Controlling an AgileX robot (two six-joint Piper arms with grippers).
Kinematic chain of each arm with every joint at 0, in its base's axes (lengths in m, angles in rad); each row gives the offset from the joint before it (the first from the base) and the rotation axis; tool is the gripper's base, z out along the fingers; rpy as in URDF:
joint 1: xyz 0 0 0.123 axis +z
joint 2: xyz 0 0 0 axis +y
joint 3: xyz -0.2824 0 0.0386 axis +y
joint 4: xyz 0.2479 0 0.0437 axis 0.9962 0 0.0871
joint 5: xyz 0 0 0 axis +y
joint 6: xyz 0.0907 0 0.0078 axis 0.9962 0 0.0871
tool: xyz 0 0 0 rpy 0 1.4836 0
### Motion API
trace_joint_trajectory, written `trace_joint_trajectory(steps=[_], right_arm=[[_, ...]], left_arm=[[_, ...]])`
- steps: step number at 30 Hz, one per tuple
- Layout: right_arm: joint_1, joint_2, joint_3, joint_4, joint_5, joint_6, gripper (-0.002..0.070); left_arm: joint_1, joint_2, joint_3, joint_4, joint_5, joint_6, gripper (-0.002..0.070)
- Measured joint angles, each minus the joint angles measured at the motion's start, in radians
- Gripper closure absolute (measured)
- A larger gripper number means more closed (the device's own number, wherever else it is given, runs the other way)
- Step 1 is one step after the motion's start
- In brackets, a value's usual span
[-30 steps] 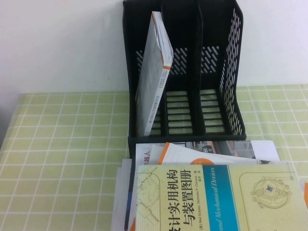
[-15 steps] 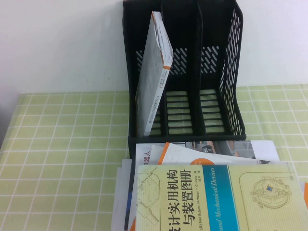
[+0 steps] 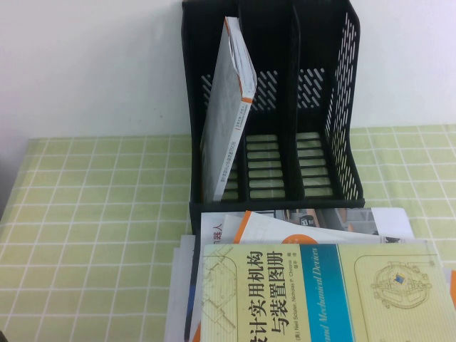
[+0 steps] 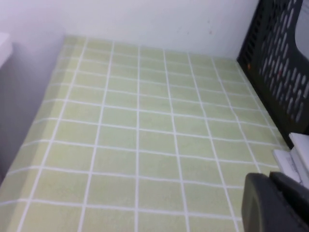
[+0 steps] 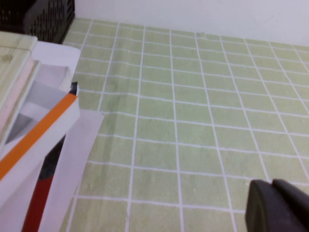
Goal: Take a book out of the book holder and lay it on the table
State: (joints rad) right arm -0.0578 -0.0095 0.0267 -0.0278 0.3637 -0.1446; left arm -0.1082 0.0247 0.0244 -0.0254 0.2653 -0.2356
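Note:
The book [image 3: 320, 292], pale yellow with dark Chinese title and drawings, lies flat on top of a pile at the table's [image 3: 92, 214] front edge, in front of the black book holder [image 3: 342, 107]. Its pale edge [image 5: 12, 63] shows in the right wrist view. Only a dark tip of my left gripper appears in the high view, at the bottom left corner. In the left wrist view my left gripper [image 4: 270, 181] hangs shut and empty over the green cloth, left of the book holder [image 4: 280, 63]. Low over bare cloth to the right of the pile, my right gripper [image 5: 272, 186] is shut and holds nothing.
A thin white-grey book with orange trim [image 3: 228, 107] leans in the holder's left compartment; the other two compartments hold nothing. Under the yellow book lie white and orange books [image 3: 271, 228], their edges [image 5: 38, 130] jutting out. A white wall stands behind the table.

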Motion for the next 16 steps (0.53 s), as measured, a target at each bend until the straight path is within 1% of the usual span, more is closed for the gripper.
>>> trace_joint_trajectory(steps=[2,4,16], right_arm=[[0.000,0.000,0.000,0.000,0.000,0.000,0.0678],[0.000,0.000,0.000,0.000,0.000,0.000,0.0678],[0.000,0.000,0.000,0.000,0.000,0.000,0.0678]], left_arm=[[0.010,-0.031,0.000,0.000,0.058,0.007,0.0677],[0.017,-0.033,-0.002,0.002,0.077,0.024,0.0677],[0.037,-0.036,-0.002,0.002,0.083,0.045,0.0677]])
